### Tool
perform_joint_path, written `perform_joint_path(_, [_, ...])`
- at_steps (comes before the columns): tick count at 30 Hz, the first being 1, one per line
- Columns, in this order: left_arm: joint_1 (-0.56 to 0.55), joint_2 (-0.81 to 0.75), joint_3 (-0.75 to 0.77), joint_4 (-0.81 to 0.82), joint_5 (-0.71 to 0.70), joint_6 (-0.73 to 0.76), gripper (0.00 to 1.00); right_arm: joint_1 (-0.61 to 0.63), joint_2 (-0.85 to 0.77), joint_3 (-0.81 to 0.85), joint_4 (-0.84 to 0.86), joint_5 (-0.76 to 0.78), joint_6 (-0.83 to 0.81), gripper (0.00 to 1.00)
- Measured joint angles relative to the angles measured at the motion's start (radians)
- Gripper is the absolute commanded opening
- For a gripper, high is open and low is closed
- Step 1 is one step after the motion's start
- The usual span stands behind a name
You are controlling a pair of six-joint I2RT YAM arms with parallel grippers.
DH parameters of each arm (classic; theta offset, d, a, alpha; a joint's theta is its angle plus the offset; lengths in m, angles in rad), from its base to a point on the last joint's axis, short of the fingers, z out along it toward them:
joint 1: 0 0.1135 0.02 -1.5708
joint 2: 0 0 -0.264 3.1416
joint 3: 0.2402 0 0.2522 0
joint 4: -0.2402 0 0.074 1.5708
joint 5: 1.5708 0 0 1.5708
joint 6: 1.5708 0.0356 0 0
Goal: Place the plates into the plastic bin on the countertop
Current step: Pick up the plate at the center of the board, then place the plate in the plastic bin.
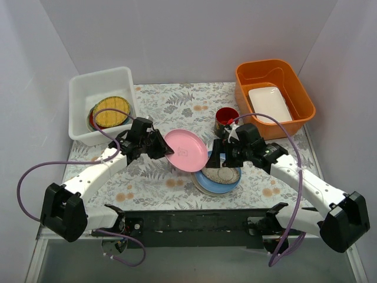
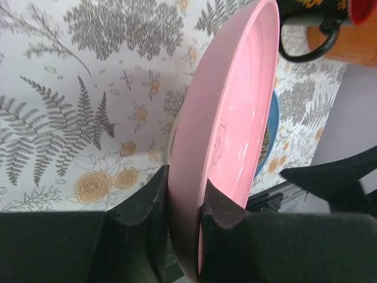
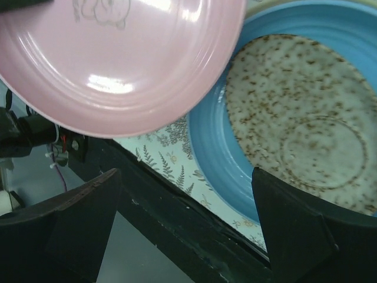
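Observation:
My left gripper (image 1: 160,146) is shut on the left rim of a pink plate (image 1: 186,151), which hangs tilted above the countertop (image 1: 177,103). In the left wrist view the pink plate (image 2: 235,106) stands edge-on, pinched in the left gripper (image 2: 185,180). My right gripper (image 1: 224,160) is open and holds nothing. It hovers over a stack topped by a speckled cream plate (image 1: 222,174) on a blue plate (image 1: 206,183). The right wrist view shows the open right gripper (image 3: 185,171), the speckled plate (image 3: 300,118), the blue plate (image 3: 212,141) and the pink plate (image 3: 118,59). The plastic bin (image 1: 79,103) at back left holds a straw-yellow plate (image 1: 111,111) on top of others.
An orange tub (image 1: 300,88) at back right holds a white rectangular dish (image 1: 270,104). A dark red mug (image 1: 226,118) stands just behind the stack of plates and shows in the left wrist view as a dark mug (image 2: 312,23). A black rail (image 1: 194,221) runs along the table's near edge.

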Motion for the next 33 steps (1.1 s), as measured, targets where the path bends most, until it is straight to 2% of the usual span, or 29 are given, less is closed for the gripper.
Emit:
perform_joint_path(7, [0.144,-0.005,0.084,-0.052,0.054,0.075,0.0,0.184,0.13,0.064,0.029,0.045,0.03,0.98])
perform_joint_path(16, [0.333,0.028,0.188,-0.108,0.139,0.156,0.0,0.321,0.238,0.132,0.058,0.082,0.053,0.98])
perform_joint_path(23, [0.505,0.105,0.262,-0.117,0.269,0.173,0.0,0.383,0.321,0.161,0.068,0.091,0.055,0.98])
perform_joint_path(33, [0.732,0.186,0.389,-0.123,0.38,0.17,0.0,0.396,0.392,0.244,0.069,0.098,0.047,0.98])
